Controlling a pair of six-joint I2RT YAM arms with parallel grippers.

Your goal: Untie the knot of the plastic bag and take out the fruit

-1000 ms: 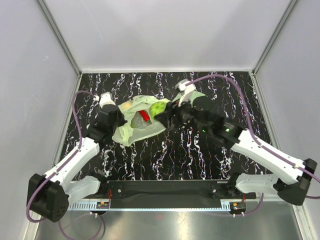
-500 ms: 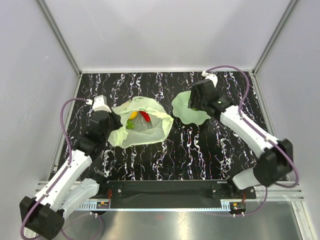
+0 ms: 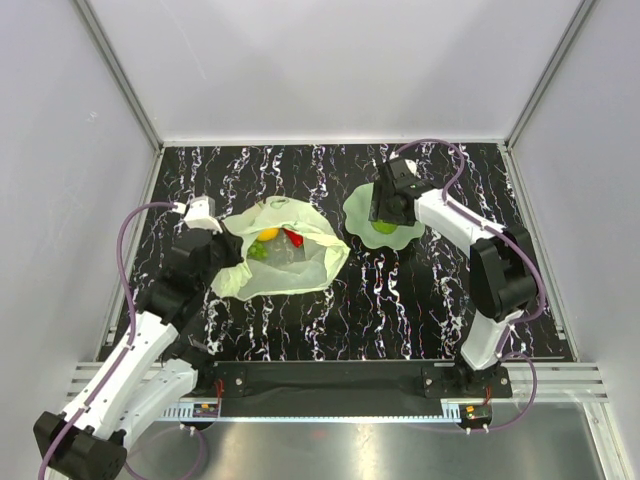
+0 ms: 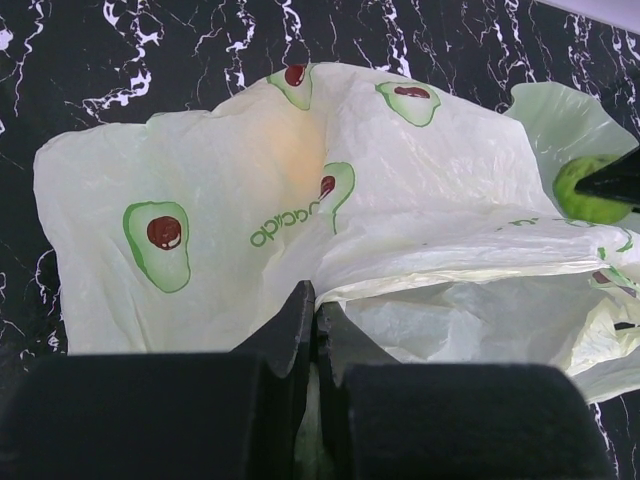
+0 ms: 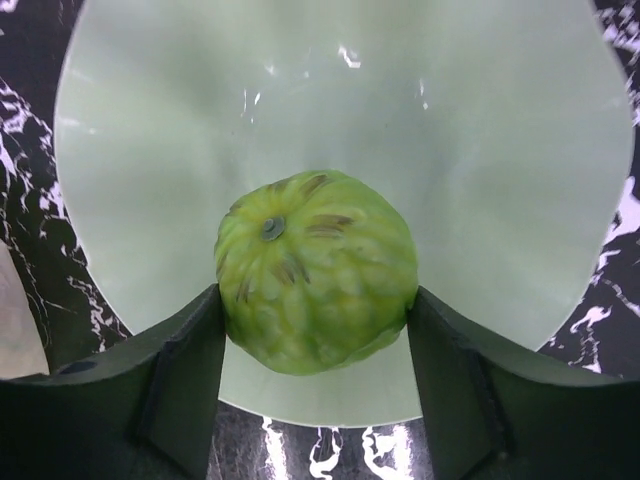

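Observation:
The plastic bag (image 3: pixel 290 268) lies open at centre left, pale green with avocado prints (image 4: pixel 300 190). No knot shows on it. In its mouth lie a yellow-orange fruit (image 3: pixel 268 234), a long red piece (image 3: pixel 293 237) and a green piece (image 3: pixel 258 252). My left gripper (image 3: pixel 230 252) is shut on the bag's left edge (image 4: pixel 316 310). My right gripper (image 3: pixel 385 220) is over the green wavy dish (image 3: pixel 358 215) and around the green round fruit (image 5: pixel 315 270), one finger against each side. That fruit also shows in the left wrist view (image 4: pixel 590 190).
The dish (image 5: pixel 150 140) stands right of the bag on the black marbled table (image 3: pixel 400 300). White walls close the back and sides. The arm bases and a rail run along the near edge.
My right gripper has carried the green round fruit from the bag's mouth to the dish. My left gripper has kept hold of the bag, which now lies wider open.

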